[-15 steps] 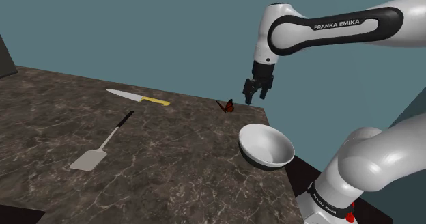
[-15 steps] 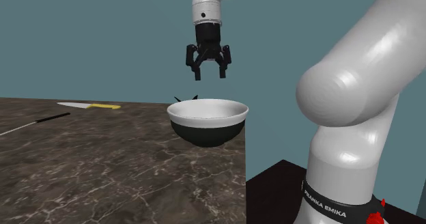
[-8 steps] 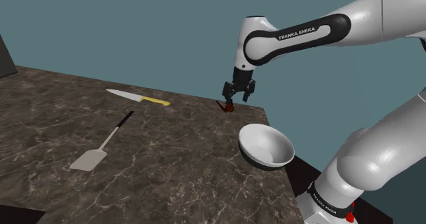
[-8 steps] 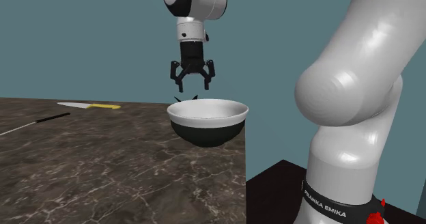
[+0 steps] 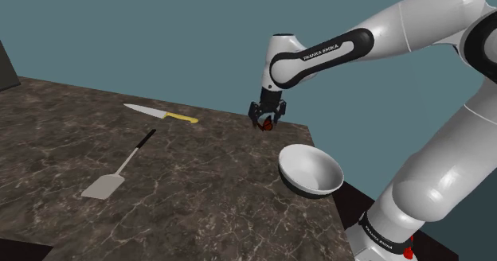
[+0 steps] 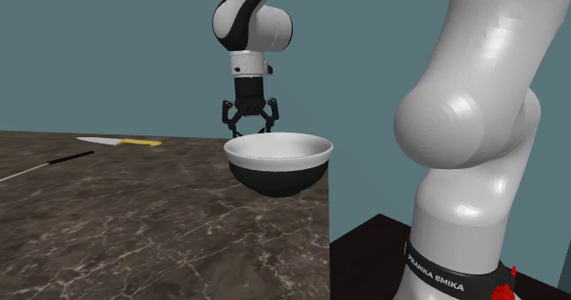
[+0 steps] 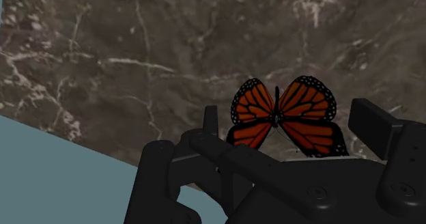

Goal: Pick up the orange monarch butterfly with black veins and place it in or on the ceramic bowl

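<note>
- My arm (image 5: 318,56) rises from the stand (image 6: 366,252) at the shoulder view's lower right. It arches high, then stretches to that view's left with the forearm sloping downward.
- My wrist bends sharply, so the black gripper (image 5: 265,116) points almost straight down at the dark marbled tabletop (image 5: 183,188), close to its far edge.
- The gripper is low, just above the surface.
- In the second exterior view the gripper (image 6: 249,124) hangs behind the bowl's rim, with both fingers splayed outward.
- My hand is released. In the wrist view the two fingers (image 7: 210,120) stand wide apart and grip nothing.
- The butterfly (image 7: 281,117) has orange wings with black veins and black edges. It lies flat on the marble with its wings spread, between my fingers.
- A gap shows on either side of the butterfly, so neither finger touches it.
- In the shoulder view the butterfly (image 5: 268,125) sits directly under my fingertips, near the table's far edge and apart from the bowl.
- The bowl (image 5: 311,169) is white inside and dark outside. It rests at the table's corner nearest the stand, with nothing inside it.
- A knife (image 5: 162,114) with a yellow handle lies further along the far edge, towards the shoulder view's left.
- A spatula (image 5: 119,169) with a pale blade and dark handle lies in the middle of the table, well apart from my hand.
</note>
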`<action>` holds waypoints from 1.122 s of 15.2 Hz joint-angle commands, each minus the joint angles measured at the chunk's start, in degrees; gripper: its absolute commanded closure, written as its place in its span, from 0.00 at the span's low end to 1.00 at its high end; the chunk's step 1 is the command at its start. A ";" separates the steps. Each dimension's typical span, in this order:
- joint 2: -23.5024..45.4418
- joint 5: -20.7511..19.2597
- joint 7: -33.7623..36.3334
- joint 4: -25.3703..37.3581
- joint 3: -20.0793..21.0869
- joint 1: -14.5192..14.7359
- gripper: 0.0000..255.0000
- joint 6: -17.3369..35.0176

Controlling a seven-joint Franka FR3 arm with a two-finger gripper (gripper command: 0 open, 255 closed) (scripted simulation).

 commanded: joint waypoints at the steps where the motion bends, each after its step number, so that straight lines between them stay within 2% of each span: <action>1: 0.63 -0.12 0.10 -1.06 0.00 -0.03 0.00 1.72; 10: 1.27 -0.23 0.19 -1.65 0.01 -0.04 0.00 2.95; 11: 1.27 -0.23 0.19 -1.65 0.01 -0.04 1.00 2.95; 17: 1.28 -0.24 0.19 -1.69 0.01 -0.04 1.00 3.00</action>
